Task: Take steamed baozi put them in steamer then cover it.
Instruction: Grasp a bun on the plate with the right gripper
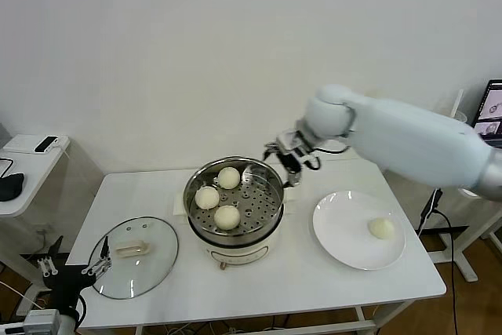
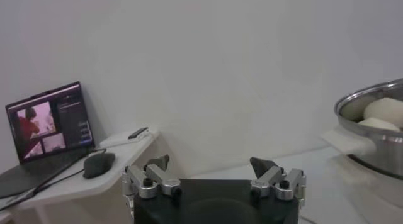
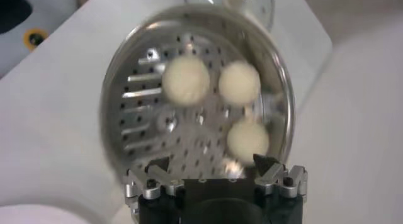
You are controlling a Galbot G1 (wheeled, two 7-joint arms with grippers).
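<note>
Baozi: three (image 1: 227, 216) sit on the perforated floor of the steamer, grouped toward the side nearest the lid, close together but not stacked. A fourth bun (image 1: 381, 228) lies alone on the plate.
Steamer: the shiny basket (image 1: 272, 215) stands on its white pot base at the middle of the tabletop (image 1: 314, 280), uncovered.
Lid: the glass lid (image 1: 153, 268) lies flat on the tabletop to the left of the steamer, cream handle facing up, apart from the pot.
Plate: the white plate (image 1: 345, 229) rests to the right of the steamer, near it but not touching.
Right gripper: it (image 1: 282, 154) hangs just over the far right rim of the steamer, arm reaching in from the right. Its fingers (image 3: 157, 167) are spread wide with nothing between them; the wrist view looks straight down on the three buns in the basket.
Left gripper: it (image 1: 100, 263) is held high above the left front corner of the tabletop, beside the lid's edge. Its fingers (image 2: 261, 165) are released and empty, pointing toward the wall.
Side desk: a small white desk (image 2: 82, 184) left of the tabletop carries a laptop (image 2: 47, 128) and a mouse (image 2: 99, 163).
</note>
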